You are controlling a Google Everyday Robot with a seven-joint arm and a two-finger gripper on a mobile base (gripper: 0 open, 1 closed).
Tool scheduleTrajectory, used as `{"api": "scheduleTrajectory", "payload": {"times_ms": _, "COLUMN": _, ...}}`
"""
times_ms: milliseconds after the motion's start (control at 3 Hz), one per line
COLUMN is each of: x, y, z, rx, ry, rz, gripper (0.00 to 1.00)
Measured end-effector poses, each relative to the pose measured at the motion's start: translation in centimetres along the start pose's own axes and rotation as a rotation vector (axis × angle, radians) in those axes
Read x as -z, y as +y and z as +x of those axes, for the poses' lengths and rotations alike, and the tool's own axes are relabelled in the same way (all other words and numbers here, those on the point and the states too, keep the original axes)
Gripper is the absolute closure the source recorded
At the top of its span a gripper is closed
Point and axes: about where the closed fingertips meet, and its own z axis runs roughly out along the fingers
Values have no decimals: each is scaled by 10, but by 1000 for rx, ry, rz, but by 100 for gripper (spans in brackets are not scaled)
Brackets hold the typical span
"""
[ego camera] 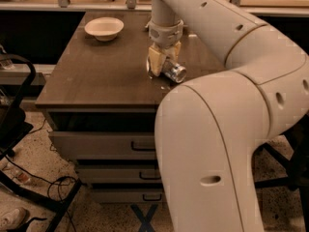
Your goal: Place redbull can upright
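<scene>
The can [175, 72] is lying on its side on the counter [96, 76], toward the near edge, with its silver end facing near and right. Its other end is being hidden by the tool [163, 62], so the full length of the can is not showing. The can is not yet standing upright.

The tool is pointing straight down from the wrist and is sitting low at the can, touching it or just beside it on the left and far side. Whether the tool is released or clenched on the can cannot be told from this view.

Step in hand, as a judgement: the robot is working at the grasp stage. No lift or rotation of the can is showing.

Next move, as a judgement:
1. The hold is needing to be firm across the can's body, since a smooth round can is liable to roll or slip.
2. The can is needing a lift clear of the counter.
3. The wrist is needing to turn until the can's axis is vertical.
4. The base is needing to land flat, farther in from the near edge.
5. Release is only making sense once the can is resting steadily.

The bowl [104, 28] is sitting at the far left, well apart from the can. The arm [231, 42] is covering the counter's right side. Drawers [101, 144] are showing below the counter.
</scene>
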Motion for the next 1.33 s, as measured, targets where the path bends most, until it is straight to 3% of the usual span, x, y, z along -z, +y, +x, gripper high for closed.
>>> {"api": "scheduleTrajectory", "payload": {"times_ms": 667, "x": -2, "y": -2, "z": -8, "rx": 0, "ry": -23, "rz": 6, "gripper": 94}}
{"api": "scheduleTrajectory", "payload": {"times_ms": 1000, "x": -2, "y": -2, "z": -9, "rx": 0, "ry": -25, "rz": 6, "gripper": 100}}
{"api": "scheduleTrajectory", "payload": {"times_ms": 1333, "x": -2, "y": -2, "z": -9, "rx": 0, "ry": -25, "rz": 7, "gripper": 100}}
